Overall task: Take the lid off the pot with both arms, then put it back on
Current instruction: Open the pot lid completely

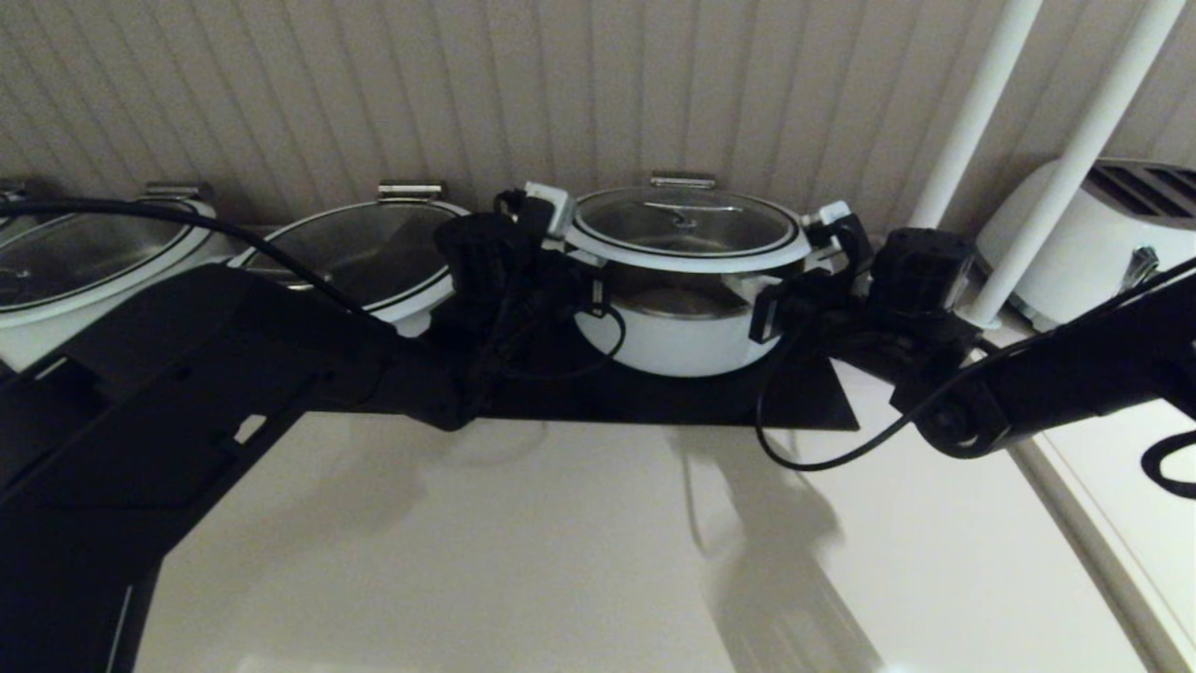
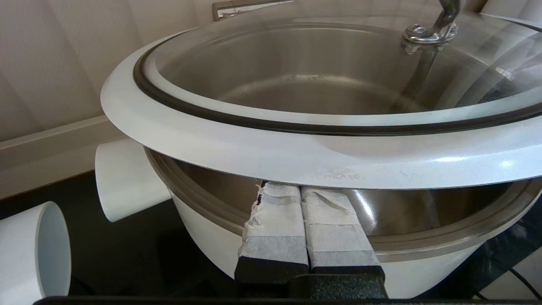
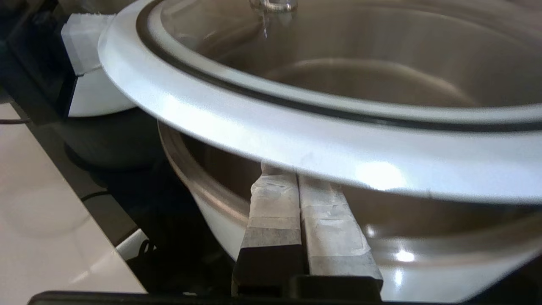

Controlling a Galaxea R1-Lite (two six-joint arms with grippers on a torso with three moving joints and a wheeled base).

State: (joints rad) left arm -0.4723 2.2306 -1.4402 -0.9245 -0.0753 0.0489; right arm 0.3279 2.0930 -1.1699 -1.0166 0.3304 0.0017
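The lid, glass with a wide white rim and a wire handle, hangs level a little above the pot, with a gap showing the steel inner bowl. My left gripper is shut with its taped fingertips under the lid's rim on the pot's left side. My right gripper is shut and placed the same way on the right side. In the left wrist view the gripper touches the lid's underside above the pot. The right wrist view shows the same for the gripper, lid and pot.
Two wider white pots with glass lids stand to the left on the black mat. A white toaster and two white poles are at the right. The ribbed wall is close behind.
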